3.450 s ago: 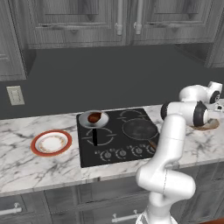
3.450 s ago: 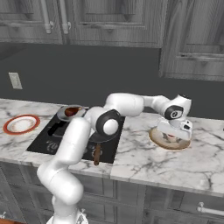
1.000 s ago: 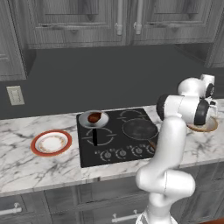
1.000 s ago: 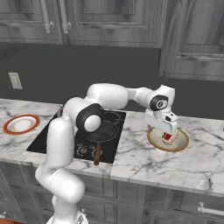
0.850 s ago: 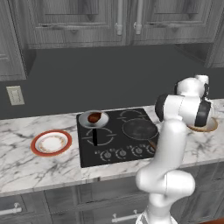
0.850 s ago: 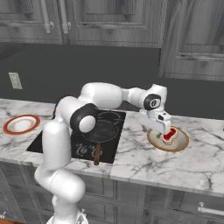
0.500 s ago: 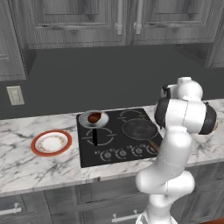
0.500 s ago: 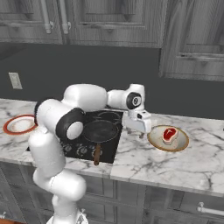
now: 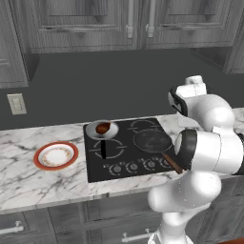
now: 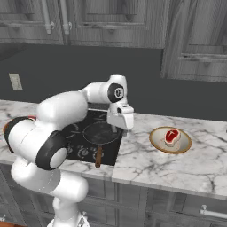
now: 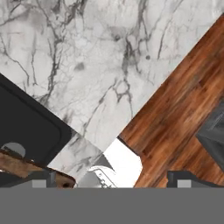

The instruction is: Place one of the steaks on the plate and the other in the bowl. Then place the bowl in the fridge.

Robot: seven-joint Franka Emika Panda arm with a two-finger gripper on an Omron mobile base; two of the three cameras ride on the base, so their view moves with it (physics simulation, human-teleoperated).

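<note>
Marble, white with grey veins, makes up the bench (image 9: 28, 183), and from the left base view the red-rimmed plate (image 9: 55, 155) sits bare on it to the left of the black cooktop (image 9: 128, 148). On the cooktop's back left corner a small silver pan (image 9: 102, 129) holds the dark brown steak (image 9: 103, 127), and a second dark pan (image 9: 152, 141) with a wooden handle lies nearer the arm. From the right base view, the hand (image 10: 121, 128) hangs over the cooktop's right edge, holding nothing, well apart from the tan bowl (image 10: 170, 140), which stands on the bench with the red steak (image 10: 171, 135) lying in it. Down the hand view, the fingertips (image 11: 178, 180) stand wide apart above bare marble, the bench edge and wooden floor (image 11: 183, 113).
</note>
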